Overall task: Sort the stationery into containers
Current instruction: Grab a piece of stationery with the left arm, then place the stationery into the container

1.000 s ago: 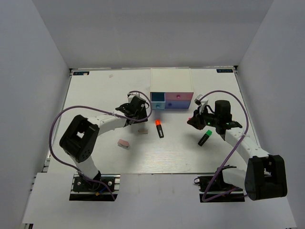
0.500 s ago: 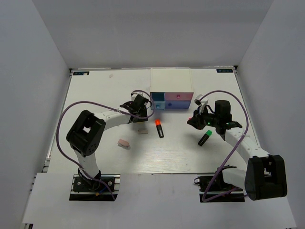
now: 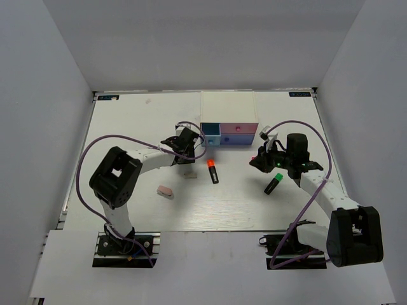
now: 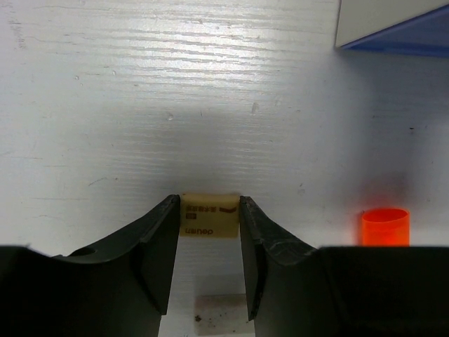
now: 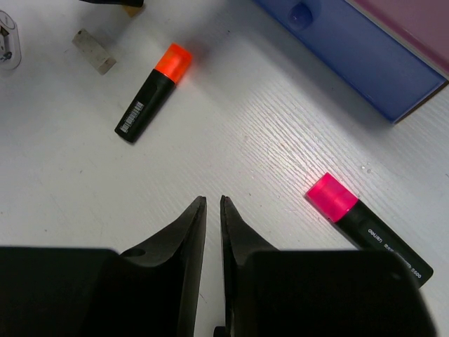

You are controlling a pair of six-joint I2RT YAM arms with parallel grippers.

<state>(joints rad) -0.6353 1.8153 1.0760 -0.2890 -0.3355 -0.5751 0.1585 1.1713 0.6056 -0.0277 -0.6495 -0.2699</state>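
Step in hand, as I read it: the eraser pick, with the carry to a drawer due next.

Left pincer [image 4: 209,205]: clenched on a tan eraser [image 4: 209,219]. The jaws are narrowed to the eraser's width, with the pads on its two ends and the printed face up. It looks to be still on the tabletop [image 4: 140,84], though I can't be certain.
- Just beneath the pincer: a grey eraser [image 4: 221,313], loose.
- Off to its right: the orange cap of the orange highlighter [image 4: 384,227].
- Far ahead, right: a corner of the drawer box [image 4: 393,28].

Right pincer [image 5: 210,203]: jaws closed to a sliver, gripping nothing.
- Just ahead, right: the pink highlighter [image 5: 358,217].
- Far ahead: the blue-purple drawer [image 5: 351,45].

Next move calls for an open drawer. From above the teal one looks pulled out, so the eraser can probably drop in without a knob being pulled.
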